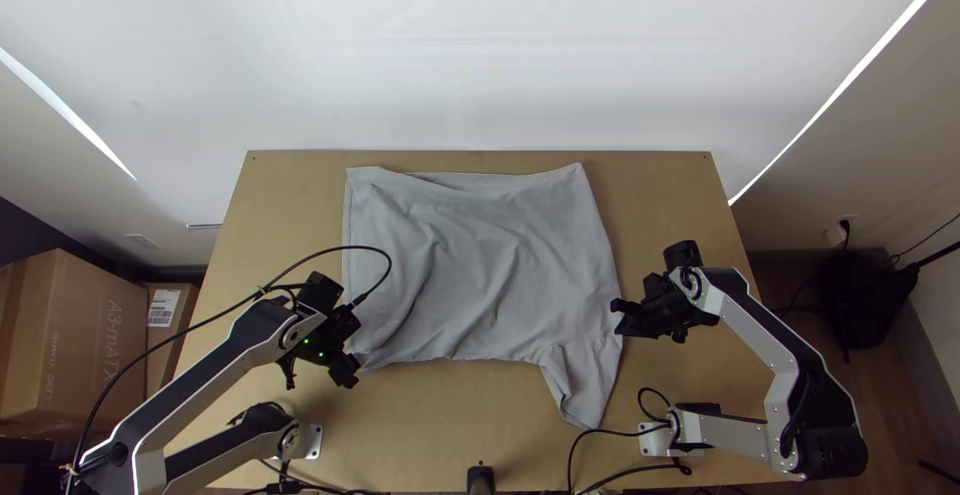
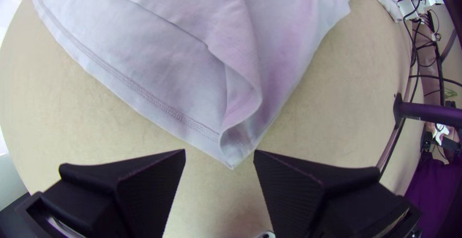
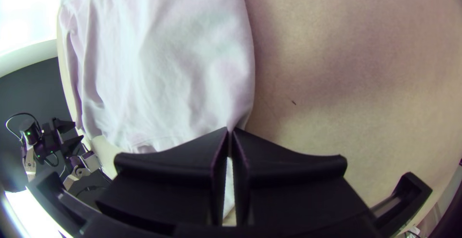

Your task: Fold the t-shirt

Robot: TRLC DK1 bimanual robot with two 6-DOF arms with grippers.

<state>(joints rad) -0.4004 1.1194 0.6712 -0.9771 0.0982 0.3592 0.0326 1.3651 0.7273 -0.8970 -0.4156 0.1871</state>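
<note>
1. Over the t-shirt's (image 1: 480, 265) near left corner, I have my left gripper (image 1: 355, 347) with its jaws well apart. The left wrist view shows the corner's tip between them, but they have hold of nothing.
2. At the right edge of the cloth, my right gripper (image 1: 618, 317) has its jaws closed on a small pinch of t-shirt. I see the fabric gathering toward their tips, and more of it runs beneath the fingers (image 3: 192, 158).
3. Outward from my left jaws, the stitched hem (image 2: 139, 91) runs up the garment's left side. Beside that corner, the near edge curls over in a loose roll.
4. The t-shirt lies spread sideways across the middle of the table (image 1: 500, 445), with soft creases through its body. Its far edge shows 2 layers, slightly offset. 1 sleeve (image 1: 587, 385) sticks out from the near right part toward the table's near edge, just below my right gripper as I view it from the top.
5. Farther out, black cables (image 1: 130, 360) loop around both arms. Cardboard boxes (image 1: 85, 345) stand beyond the table's left side, and a black bag (image 1: 865, 300) sits beyond its right side. A white wall (image 1: 480, 45) rises behind the far edge.
</note>
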